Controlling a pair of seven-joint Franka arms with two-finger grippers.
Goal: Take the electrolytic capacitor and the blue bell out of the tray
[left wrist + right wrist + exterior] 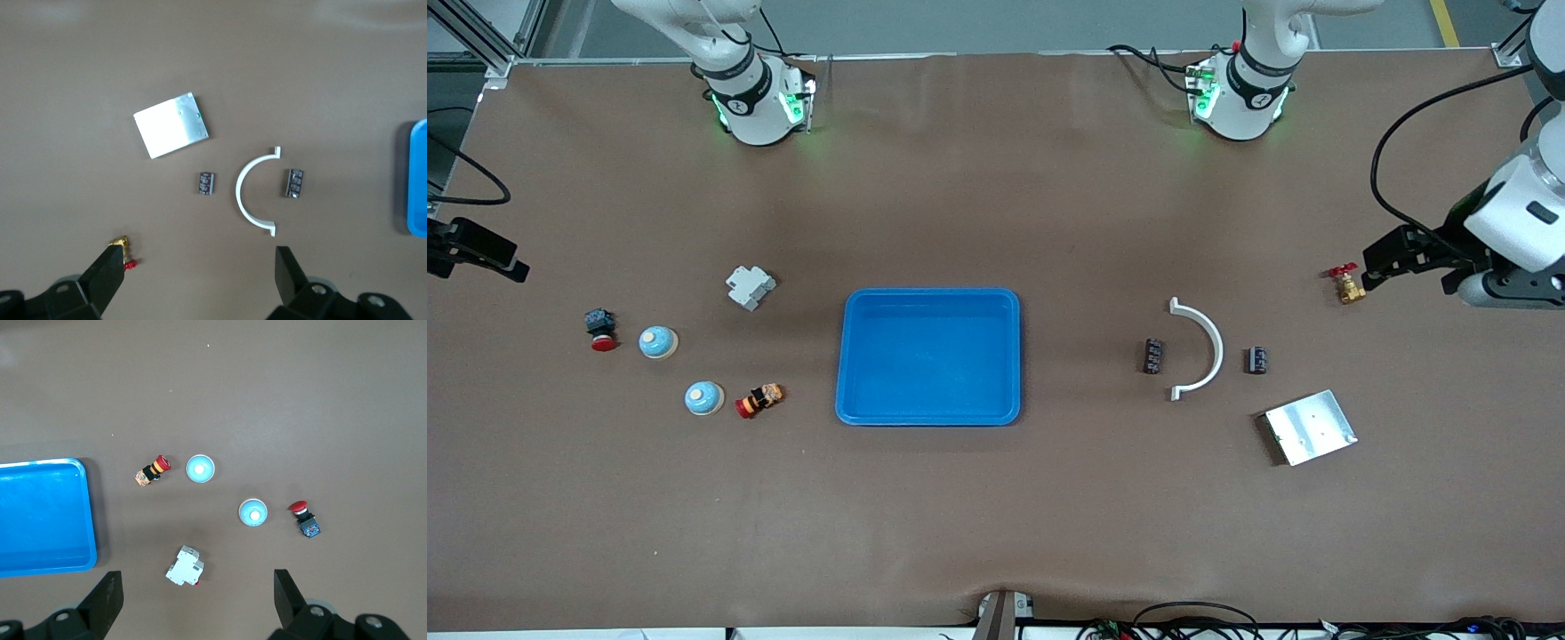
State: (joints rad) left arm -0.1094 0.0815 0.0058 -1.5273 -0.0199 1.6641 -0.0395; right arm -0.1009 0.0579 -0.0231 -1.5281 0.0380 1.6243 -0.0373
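1. While my left arm moves and my right arm waits, both with nothing held, the two capacitors lie toward my left arm's end of the table: one capacitor [1256, 359] just outside the white curved bracket [1202, 348], the second capacitor [1153, 356] inside its arc.
2. My left gripper [1383, 260] hangs over the table edge at that end, jaws spread fully and empty; both capacitors are well apart from it, toward the tray. In the left wrist view its fingers [107, 275] frame the bracket [250, 193] and both capacitors [206, 183] [294, 183].
3. Two blue bells sit toward my right arm's end: one bell [658, 341] beside a red-capped push button [601, 329], the other bell [703, 397] nearer the front camera, beside a red-and-orange button [759, 400].
4. My right gripper [480, 253] hangs over the table edge at that end, jaws wide and empty, well apart from both bells [200, 468] [253, 512].
5. Blue tray [854, 356], mid-table, between the two groups.
6. Surroundings: a white breaker [749, 286], a metal plate [1310, 427], and a brass valve [1349, 284] near my left gripper.
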